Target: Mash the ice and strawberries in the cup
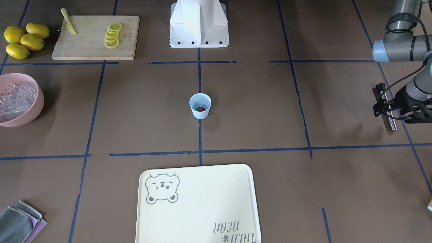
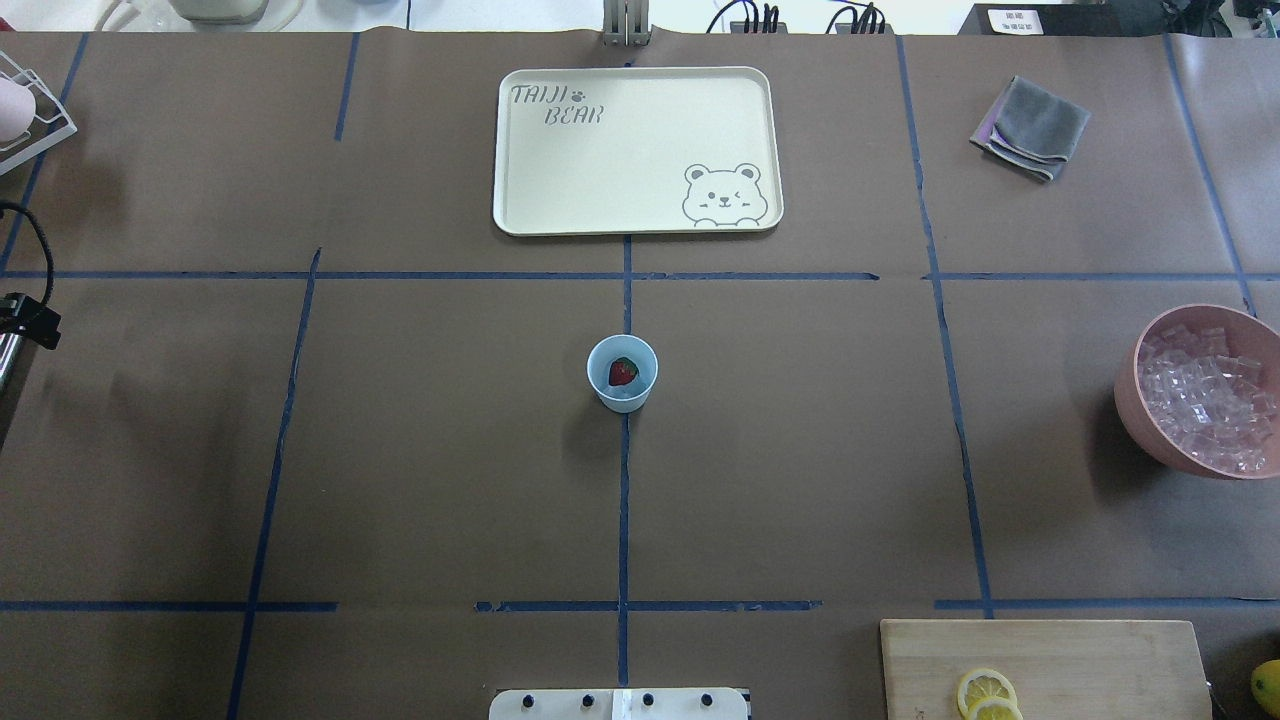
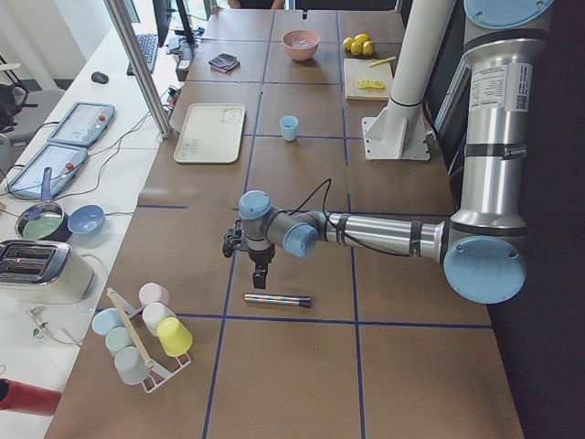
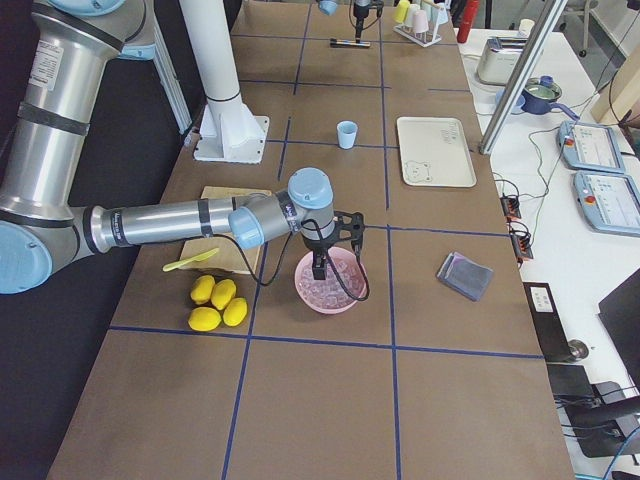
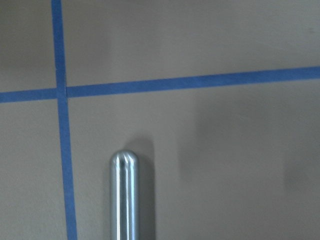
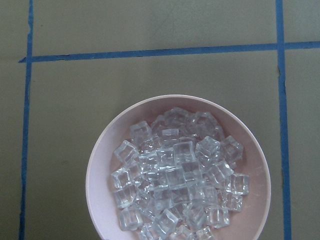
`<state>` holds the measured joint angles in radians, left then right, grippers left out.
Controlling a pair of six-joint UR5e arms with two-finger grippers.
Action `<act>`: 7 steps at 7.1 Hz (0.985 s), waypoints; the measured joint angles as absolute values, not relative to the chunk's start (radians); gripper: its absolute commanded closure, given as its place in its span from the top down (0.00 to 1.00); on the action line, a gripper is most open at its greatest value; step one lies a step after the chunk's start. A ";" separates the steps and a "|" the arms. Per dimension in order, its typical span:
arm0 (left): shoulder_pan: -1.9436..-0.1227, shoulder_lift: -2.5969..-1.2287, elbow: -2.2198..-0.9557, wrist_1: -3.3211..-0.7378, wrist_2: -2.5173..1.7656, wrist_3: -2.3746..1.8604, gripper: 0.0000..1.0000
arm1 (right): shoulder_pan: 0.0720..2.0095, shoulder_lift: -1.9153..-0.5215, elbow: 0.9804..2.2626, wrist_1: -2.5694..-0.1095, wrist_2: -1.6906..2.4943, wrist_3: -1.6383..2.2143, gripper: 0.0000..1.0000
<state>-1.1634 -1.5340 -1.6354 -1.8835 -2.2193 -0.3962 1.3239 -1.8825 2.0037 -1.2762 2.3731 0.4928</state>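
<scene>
The pale-blue cup (image 1: pixel 200 114) stands upright at the table's centre, and a red strawberry (image 2: pixel 623 372) lies inside it. Clear ice (image 6: pixel 175 175) cubes fill a pink bowl (image 2: pixel 1135 400) at the table's right end. My left gripper (image 1: pixel 378 100) hovers open just over a metal rod (image 3: pixel 277 299) lying flat at the table's left end, far from the cup. The left wrist view shows only the rod's rounded end (image 5: pixel 124 195). In the exterior right view my right gripper (image 4: pixel 320 268) hangs over the ice bowl; it is open.
A cream bear tray (image 2: pixel 520 150) lies beyond the cup. A cutting board (image 1: pixel 91 50) carries lemon slices (image 1: pixel 113 35) and a yellow knife (image 1: pixel 68 22), with whole lemons (image 1: pixel 25 40) beside it. A grey cloth (image 2: pixel 1032 128) and a rack of cups (image 3: pixel 146 334) sit at the table's ends.
</scene>
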 measured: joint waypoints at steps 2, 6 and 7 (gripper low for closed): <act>-1.343 -1.505 -1.663 -1.769 -2.325 -0.110 1.00 | 1.392 -1.875 1.947 -1.284 2.372 0.375 0.99; -1.546 -1.545 -1.653 -1.517 -2.389 0.184 1.00 | 1.514 -1.841 1.846 -1.423 2.369 0.079 0.99; -1.549 -1.560 -1.662 -1.466 -2.394 0.190 1.00 | 1.525 -1.820 1.843 -1.493 2.361 0.010 0.99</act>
<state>-1.5493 -1.5595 -1.6616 -1.4657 -2.3936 0.1901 1.5250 -1.8195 1.8426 -1.4932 2.3614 0.0102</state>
